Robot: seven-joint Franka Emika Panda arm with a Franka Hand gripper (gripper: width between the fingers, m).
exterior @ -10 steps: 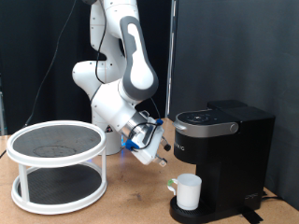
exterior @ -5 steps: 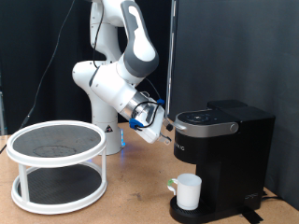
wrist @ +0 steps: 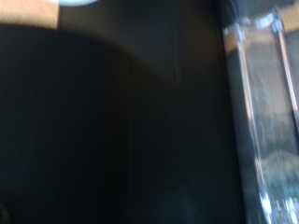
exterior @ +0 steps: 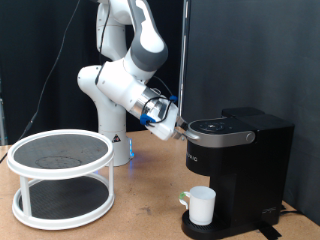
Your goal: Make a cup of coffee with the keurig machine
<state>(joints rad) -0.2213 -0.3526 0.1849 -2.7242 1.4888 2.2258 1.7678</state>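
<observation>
My gripper [exterior: 176,127] sits at or just right of centre in the exterior view, raised to the level of the lid edge of the keurig machine [exterior: 240,170], at or very near the top left corner of its button panel. My fingers are spread wide open, though they are small in the exterior view, and my wrist view is filled almost wholly by the dark face of the machine [wrist: 121,131], with a clear ribbed strip along one side, possibly the water tank, and no fingertip visible. The machine stands at the lower right of the exterior frame, lid down, and the cup [exterior: 203,205] is already on the round drip tray under the spout, handle turned left. I hold nothing that I can see. I judge the machine heavy and rigid, unlikely to slide under a light push; its matte plastic should give fair grip, and the lid is best taken at its front lip, where the hinge gives most leverage. The cup looks ceramic: stiff, smooth, breakable, safest held by the rim or the wall. At lower left stands a white two-tier rack [exterior: 60,180].
</observation>
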